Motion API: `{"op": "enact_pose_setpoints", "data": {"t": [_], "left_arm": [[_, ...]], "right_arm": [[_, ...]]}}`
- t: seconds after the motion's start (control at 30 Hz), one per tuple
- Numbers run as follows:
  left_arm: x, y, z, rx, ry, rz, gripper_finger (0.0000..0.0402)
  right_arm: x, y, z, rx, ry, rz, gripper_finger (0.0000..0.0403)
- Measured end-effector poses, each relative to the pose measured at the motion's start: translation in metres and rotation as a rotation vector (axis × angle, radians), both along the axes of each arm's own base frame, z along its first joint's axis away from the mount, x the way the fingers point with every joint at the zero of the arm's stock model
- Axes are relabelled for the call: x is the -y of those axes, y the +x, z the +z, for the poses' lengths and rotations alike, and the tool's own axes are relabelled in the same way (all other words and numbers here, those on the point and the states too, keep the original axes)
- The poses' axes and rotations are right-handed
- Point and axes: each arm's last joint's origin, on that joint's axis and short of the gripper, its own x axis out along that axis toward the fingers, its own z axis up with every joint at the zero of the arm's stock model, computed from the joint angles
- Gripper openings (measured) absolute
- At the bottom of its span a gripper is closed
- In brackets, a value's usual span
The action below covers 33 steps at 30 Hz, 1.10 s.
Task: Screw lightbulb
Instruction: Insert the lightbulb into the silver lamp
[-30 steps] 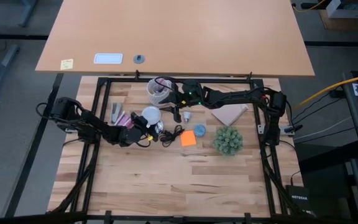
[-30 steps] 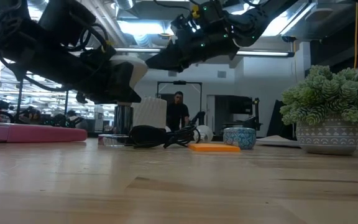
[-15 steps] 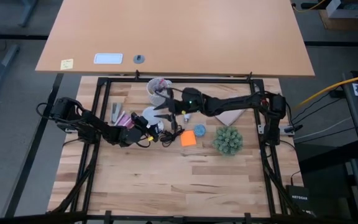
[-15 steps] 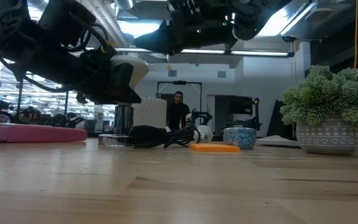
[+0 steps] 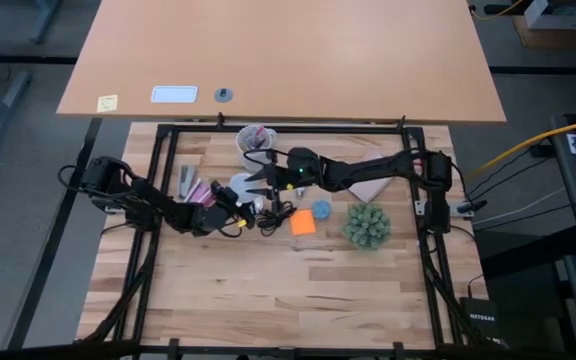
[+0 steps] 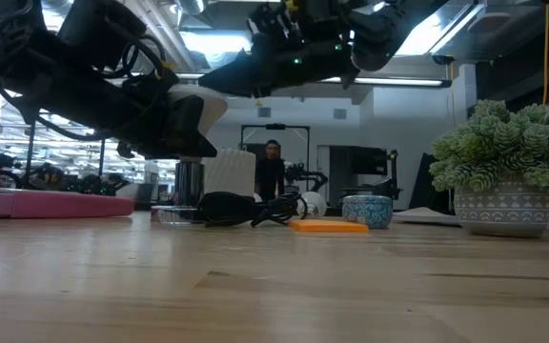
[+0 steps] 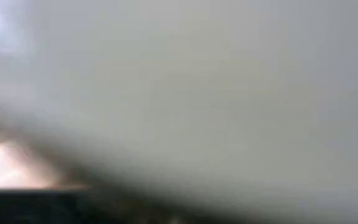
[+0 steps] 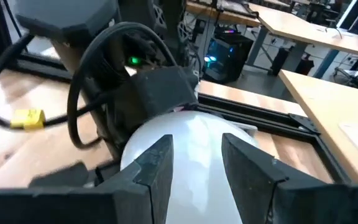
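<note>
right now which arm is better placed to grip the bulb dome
Right. The right gripper hangs open astride the white frosted lightbulb, whose silver base the left gripper holds from its other side.

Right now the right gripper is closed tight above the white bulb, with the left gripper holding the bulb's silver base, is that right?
Not quite. The right wrist view shows the right gripper open, fingers spread above the bulb. The left gripper does hold the bulb's silver base.
</note>
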Motion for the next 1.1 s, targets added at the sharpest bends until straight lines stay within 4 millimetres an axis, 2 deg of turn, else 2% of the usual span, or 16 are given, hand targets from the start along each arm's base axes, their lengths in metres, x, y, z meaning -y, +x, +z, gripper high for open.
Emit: {"op": "enact_pose_setpoints", "data": {"t": [1.1], "left_arm": [[-0.0001,-0.0003,-0.0012,0.001,-0.019,-0.004,0.0155]], "right_arm": [[-0.0003,0.0002,-0.0036,-0.013,0.025,0.013,0.0143]]}}
